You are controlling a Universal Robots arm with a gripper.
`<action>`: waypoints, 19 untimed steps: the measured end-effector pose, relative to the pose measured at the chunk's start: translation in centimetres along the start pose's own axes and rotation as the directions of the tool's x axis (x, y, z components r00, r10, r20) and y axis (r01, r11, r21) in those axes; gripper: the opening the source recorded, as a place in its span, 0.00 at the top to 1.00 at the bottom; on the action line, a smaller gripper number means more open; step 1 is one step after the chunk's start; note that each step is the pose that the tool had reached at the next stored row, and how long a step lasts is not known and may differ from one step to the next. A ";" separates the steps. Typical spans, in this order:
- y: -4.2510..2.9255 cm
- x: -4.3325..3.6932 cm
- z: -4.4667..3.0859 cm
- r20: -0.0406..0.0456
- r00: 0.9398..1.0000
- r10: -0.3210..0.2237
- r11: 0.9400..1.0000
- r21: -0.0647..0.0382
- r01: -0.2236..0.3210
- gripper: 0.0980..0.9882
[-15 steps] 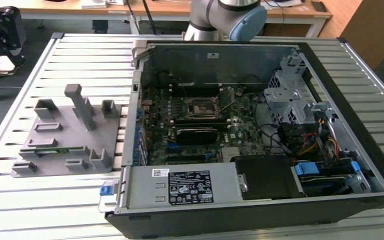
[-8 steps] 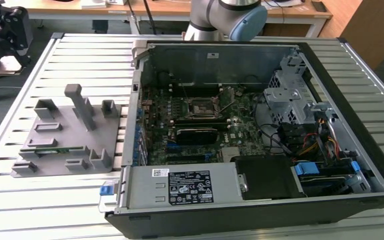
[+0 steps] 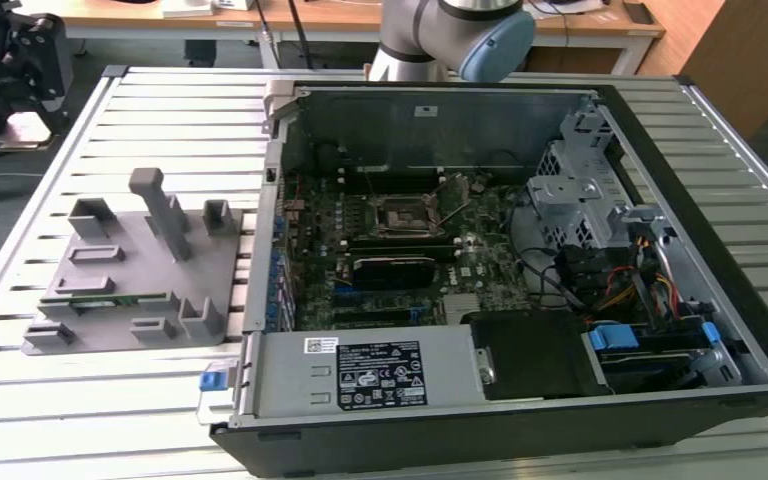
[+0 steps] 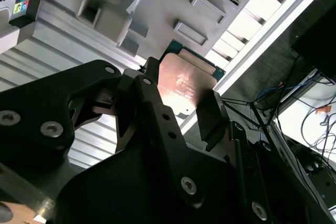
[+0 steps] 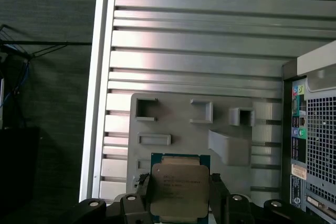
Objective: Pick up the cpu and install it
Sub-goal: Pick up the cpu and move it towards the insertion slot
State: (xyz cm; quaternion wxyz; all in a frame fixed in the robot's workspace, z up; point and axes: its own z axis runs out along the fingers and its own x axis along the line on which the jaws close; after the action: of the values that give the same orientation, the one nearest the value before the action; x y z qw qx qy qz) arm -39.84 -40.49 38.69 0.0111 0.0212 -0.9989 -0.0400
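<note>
The claw [image 5: 179,205] is closed on the cpu [image 5: 178,188], pinching its two opposite edges with the metal top facing the first wrist view. Behind it lie a grey fixture [image 5: 184,129] and the slatted tabletop [image 5: 199,51], with a computer case [image 5: 315,145] beside the fixture.

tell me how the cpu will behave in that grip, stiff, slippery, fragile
Likely stiff: the cpu is a flat metal-topped square and sits straight in the gripper without bending. Possibly slippery: its top looks smooth and shiny, and it is held by thin edges alone. Probably light, being so thin.
</note>
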 end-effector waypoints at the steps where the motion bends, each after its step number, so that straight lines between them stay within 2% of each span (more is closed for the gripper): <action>1: 0.00 -0.08 0.00 0.000 1.000 0.000 1.000 0.000 0.000 0.52; 19: -0.03 -1.81 -0.01 0.000 1.000 0.000 1.000 0.000 0.000 0.52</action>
State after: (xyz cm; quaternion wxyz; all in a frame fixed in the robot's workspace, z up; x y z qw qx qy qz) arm -38.03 -40.44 38.66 0.0112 0.0212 -0.9989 -0.0400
